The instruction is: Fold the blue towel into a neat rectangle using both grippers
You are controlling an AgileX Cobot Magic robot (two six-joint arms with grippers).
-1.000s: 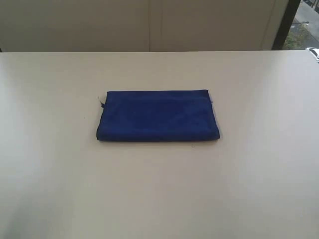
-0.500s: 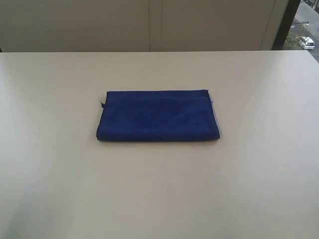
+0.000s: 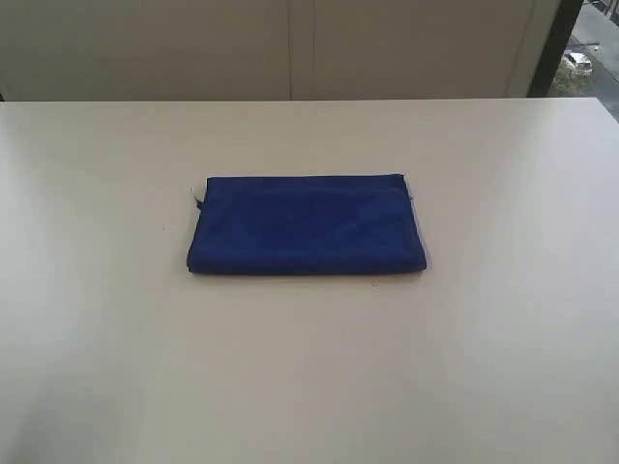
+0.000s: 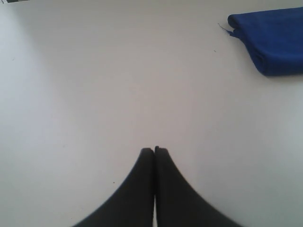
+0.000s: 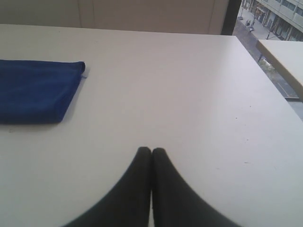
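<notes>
I have the blue towel (image 3: 307, 224) lying flat on the pale table (image 3: 309, 387), a little above and left of the centre of the exterior frame. It is folded into a tidy rectangle. Its long axis runs left to right across the frame, so the short edges face the frame's sides. The long edge nearer the bottom of the frame looks thick and rounded (a fold, as far as I can tell). A small dark thread sticks out near the upper left corner. My left gripper (image 4: 154, 150) has its two black fingers pressed together with nothing between them, over bare table and well apart from the towel's end. The right gripper (image 5: 151, 150) is likewise closed on nothing, also well clear of the cloth.
</notes>
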